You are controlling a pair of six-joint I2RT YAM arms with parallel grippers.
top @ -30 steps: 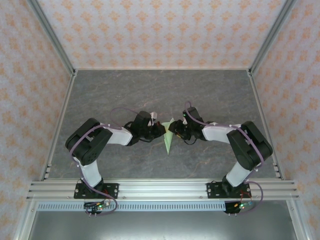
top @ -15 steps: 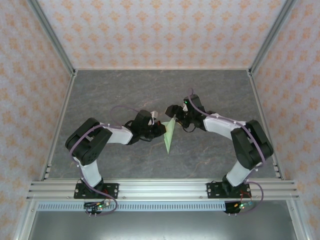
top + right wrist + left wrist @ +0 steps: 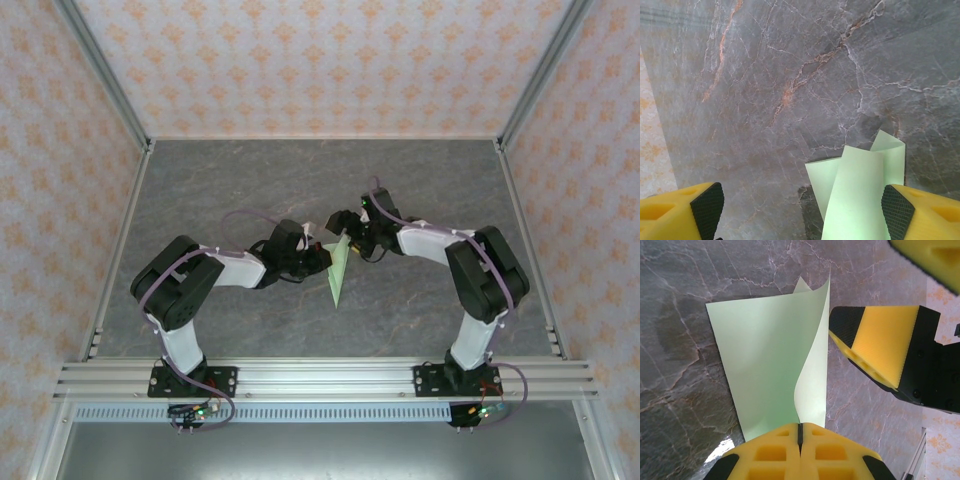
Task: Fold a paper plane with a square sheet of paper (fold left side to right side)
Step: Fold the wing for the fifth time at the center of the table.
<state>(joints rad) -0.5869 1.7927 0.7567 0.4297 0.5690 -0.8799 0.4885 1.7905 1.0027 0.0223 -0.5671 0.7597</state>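
Open tabletop (image 3: 240,180) all round paper plane (image 3: 337,278), edges well off; left gripper (image 3: 800,435) clamped on plane's left side, flap curling up; right gripper (image 3: 802,205) spread wide over plane's blunt end, holding nothing

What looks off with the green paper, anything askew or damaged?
The paper plane, pinched in the shut left gripper, isn't flat: one flap curls up loose beside the open right gripper. No tears visible.
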